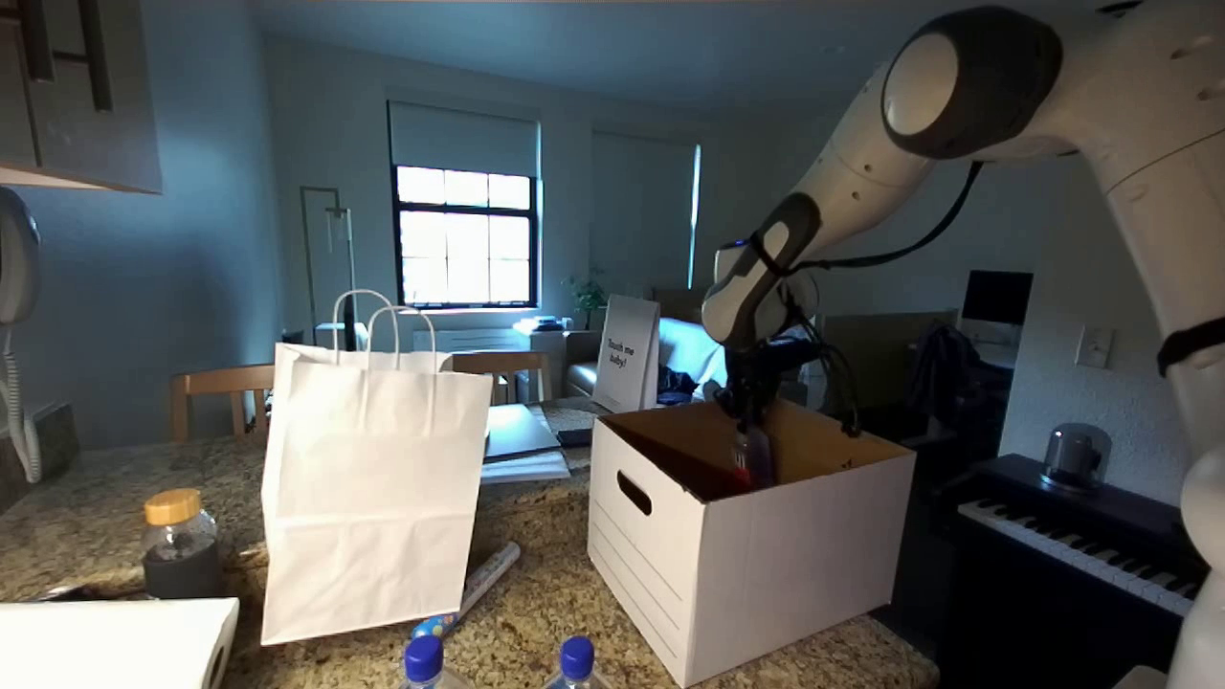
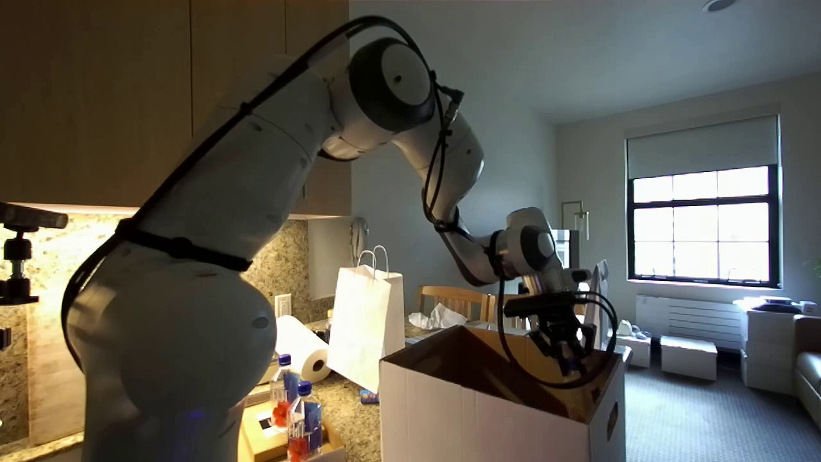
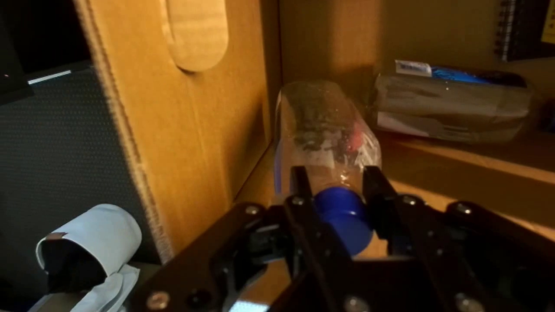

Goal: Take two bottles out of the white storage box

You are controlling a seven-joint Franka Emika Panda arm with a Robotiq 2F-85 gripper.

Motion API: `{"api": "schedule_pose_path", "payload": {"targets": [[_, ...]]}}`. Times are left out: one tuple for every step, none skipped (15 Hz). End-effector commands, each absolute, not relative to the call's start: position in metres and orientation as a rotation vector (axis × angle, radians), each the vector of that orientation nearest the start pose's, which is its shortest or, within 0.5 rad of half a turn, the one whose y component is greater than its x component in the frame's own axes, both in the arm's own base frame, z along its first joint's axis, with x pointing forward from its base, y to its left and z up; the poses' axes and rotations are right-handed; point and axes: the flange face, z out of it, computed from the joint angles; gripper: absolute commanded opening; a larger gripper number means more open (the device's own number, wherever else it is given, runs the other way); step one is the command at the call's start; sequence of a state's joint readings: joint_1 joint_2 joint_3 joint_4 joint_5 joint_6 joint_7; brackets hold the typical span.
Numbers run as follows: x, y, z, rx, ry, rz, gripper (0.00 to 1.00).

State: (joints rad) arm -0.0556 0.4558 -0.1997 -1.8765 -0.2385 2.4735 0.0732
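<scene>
The white storage box (image 1: 794,545) stands at the counter's corner; it also shows in an exterior view (image 2: 487,410), and its brown inside wall shows in the wrist view (image 3: 204,117). My gripper (image 3: 336,175) is shut round the neck and blue cap of a clear bottle (image 3: 323,130). In an exterior view the bottle (image 1: 754,459) hangs below the gripper (image 1: 751,416), within the box opening. Its lower end is hidden by the box wall. The gripper also shows over the box in an exterior view (image 2: 571,356). Two other blue-capped bottles (image 2: 282,388) (image 2: 304,420) stand outside the box.
A white paper bag (image 1: 378,488) stands beside the box on the counter. A clear plastic item with a blue label (image 3: 451,106) and a spiral notebook (image 3: 520,30) are inside the box. A glass jar (image 1: 180,545) and a piano (image 1: 1081,536) stand further off.
</scene>
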Motion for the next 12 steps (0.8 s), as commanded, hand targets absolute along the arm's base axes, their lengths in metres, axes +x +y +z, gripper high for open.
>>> {"api": "schedule_pose_path", "payload": {"targets": [[0.589, -0.141, 0.360, -3.313, 0.278, -0.280, 0.16], [0.584, -0.137, 0.382, -3.289, 0.315, -0.345, 0.16], [0.577, -0.133, 0.405, -3.274, 0.336, -0.388, 0.16], [0.570, -0.128, 0.427, -3.279, 0.310, -0.408, 0.16], [0.562, -0.121, 0.449, -3.270, 0.273, -0.401, 0.16], [0.553, -0.115, 0.473, -3.254, 0.292, -0.421, 0.16], [0.544, -0.106, 0.495, -3.249, 0.295, -0.433, 0.16], [0.534, -0.095, 0.517, -3.258, 0.270, -0.443, 0.16], [0.523, -0.082, 0.537, -3.263, 0.225, -0.468, 0.16], [0.512, -0.067, 0.556, -3.262, 0.174, -0.488, 0.16], [0.500, -0.049, 0.573, -3.266, 0.106, -0.502, 0.16], [0.487, -0.029, 0.586, -3.273, 0.018, -0.493, 0.16]]}}
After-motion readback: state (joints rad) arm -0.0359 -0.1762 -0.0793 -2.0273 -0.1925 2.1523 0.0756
